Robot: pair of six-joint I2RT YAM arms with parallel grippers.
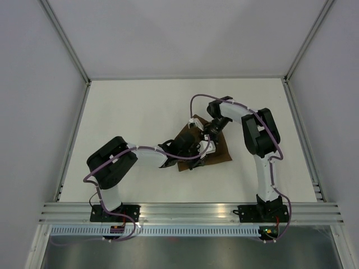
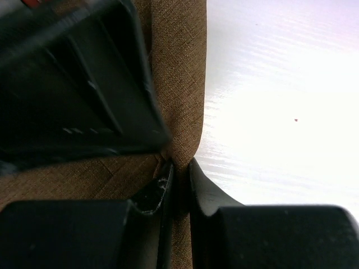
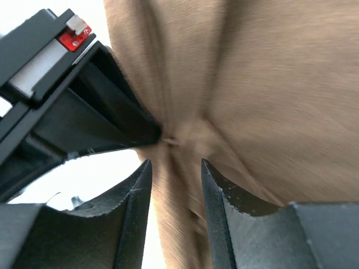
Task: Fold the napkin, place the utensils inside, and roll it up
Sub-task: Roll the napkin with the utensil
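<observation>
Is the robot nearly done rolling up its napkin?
Not yet. The napkin lies bunched and partly folded, so some folding looks done. The left gripper pinches its edge; the right gripper is open around a fold. No utensils show, so they may be hidden inside. A tidy roll is left to make.

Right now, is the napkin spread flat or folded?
Folded, not flat: the napkin shows a doubled edge pinched in the left tool.

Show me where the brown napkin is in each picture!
Top external: the napkin lies near the middle of the white table.
Left wrist: a brown strip left of centre, top to bottom.
Right wrist: it fills the upper right.
Shared landmark: the white table.
</observation>
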